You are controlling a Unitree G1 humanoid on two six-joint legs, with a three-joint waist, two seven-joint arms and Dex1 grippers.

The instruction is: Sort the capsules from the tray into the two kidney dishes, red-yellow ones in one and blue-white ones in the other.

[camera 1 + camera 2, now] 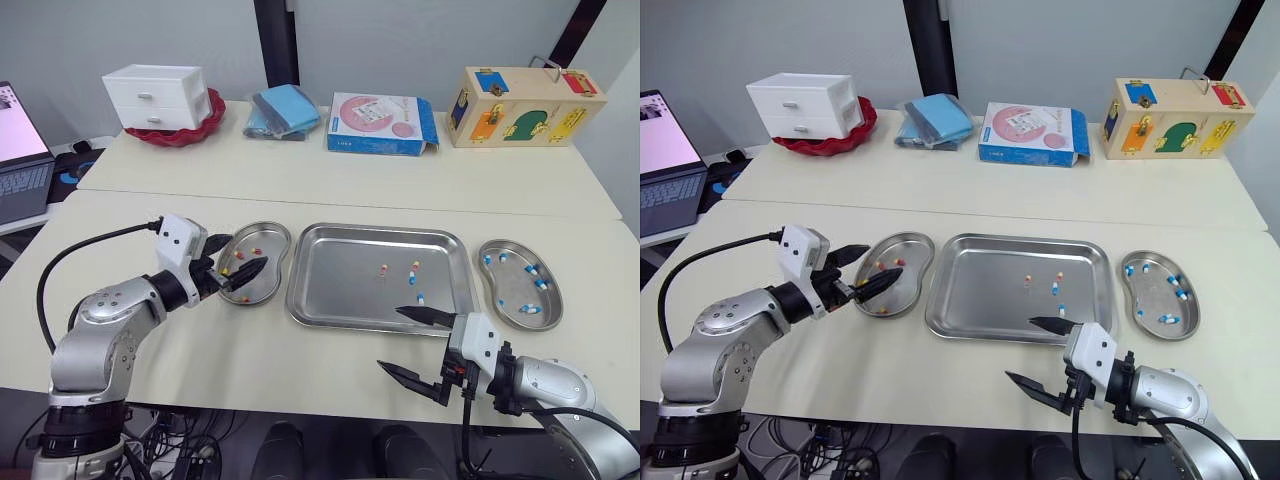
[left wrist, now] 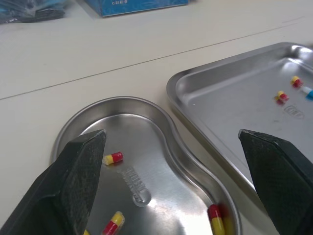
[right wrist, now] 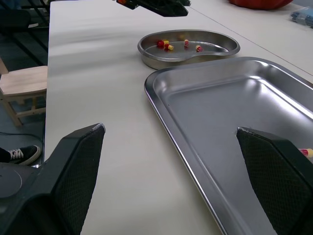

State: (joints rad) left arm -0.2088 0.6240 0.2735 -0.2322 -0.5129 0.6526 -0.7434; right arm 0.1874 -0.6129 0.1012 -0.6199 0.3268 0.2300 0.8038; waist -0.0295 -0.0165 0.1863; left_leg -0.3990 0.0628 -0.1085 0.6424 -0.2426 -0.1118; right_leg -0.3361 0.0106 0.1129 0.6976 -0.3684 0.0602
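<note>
1. You are partway through: the rectangular steel tray point(image 1: 375, 228) holds two red-yellow capsules point(image 1: 383, 270) and two blue-white capsules point(image 1: 421, 297).
2. The left steel kidney dish point(image 1: 270, 228) beside the tray holds at least four red-yellow; the right steel kidney dish point(image 1: 515, 290) holds at least six blue-white.
3. Your left gripper point(image 1: 247, 252) hangs wide open and empty over the dish left of the tray; your right gripper point(image 1: 390, 337) is equally open and empty at the tray's near edge.

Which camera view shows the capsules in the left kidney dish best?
The left wrist view: it looks straight into the left kidney dish, so the red-yellow capsules read clearly. Both eye views show them as specks by the left gripper; the right wrist view shows them far off.
</note>
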